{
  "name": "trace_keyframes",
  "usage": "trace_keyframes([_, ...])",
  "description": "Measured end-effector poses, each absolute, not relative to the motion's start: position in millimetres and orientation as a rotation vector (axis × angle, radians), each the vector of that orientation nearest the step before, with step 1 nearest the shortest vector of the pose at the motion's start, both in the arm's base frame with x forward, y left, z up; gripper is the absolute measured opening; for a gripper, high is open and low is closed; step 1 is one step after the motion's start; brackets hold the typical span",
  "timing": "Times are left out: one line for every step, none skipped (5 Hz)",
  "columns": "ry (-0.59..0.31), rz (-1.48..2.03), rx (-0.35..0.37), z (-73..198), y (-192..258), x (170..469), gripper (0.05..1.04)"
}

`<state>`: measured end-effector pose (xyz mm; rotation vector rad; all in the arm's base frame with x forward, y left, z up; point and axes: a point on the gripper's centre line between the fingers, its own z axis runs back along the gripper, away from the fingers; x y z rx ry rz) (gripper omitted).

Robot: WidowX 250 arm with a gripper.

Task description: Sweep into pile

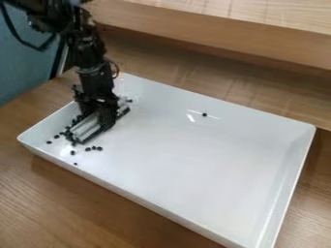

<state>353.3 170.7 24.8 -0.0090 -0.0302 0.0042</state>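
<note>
At the left end of the white tray point(194, 150), the black gripper point(98, 107) hangs low, holding a grey and black sweeping tool point(90, 127) against the tray floor. Small dark pieces point(67, 131) are clustered around the tool's left side. Several more lie loose in front of it, such as the pieces point(94, 147) near its lower end. One piece point(205, 115) sits apart by the tray's far wall. Part of the cluster is hidden behind the tool and gripper.
The tray stands on a brown wooden table point(77, 208). Behind it runs a raised wooden ledge point(226, 36). A blue-grey surface point(22, 63) is at the upper left, beside the arm.
</note>
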Motion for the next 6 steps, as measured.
trace_keyframes([-0.035, 0.006, -0.029, 27.0, 167.4, 354.0, 0.969])
trace_keyframes([-0.043, 0.005, -0.06, 30.9, 162.2, 354.6, 0.997])
trace_keyframes([-0.05, 0.006, -0.098, 31.8, 156.8, 355.6, 0.997])
trace_keyframes([-0.064, 0.006, -0.11, 41.2, 155.3, 358.4, 0.998])
trace_keyframes([-0.117, -0.002, -0.096, 70.6, 156.4, 365.8, 0.998])
trace_keyframes([-0.117, -0.013, -0.086, 85.9, 157.2, 371.5, 0.998])
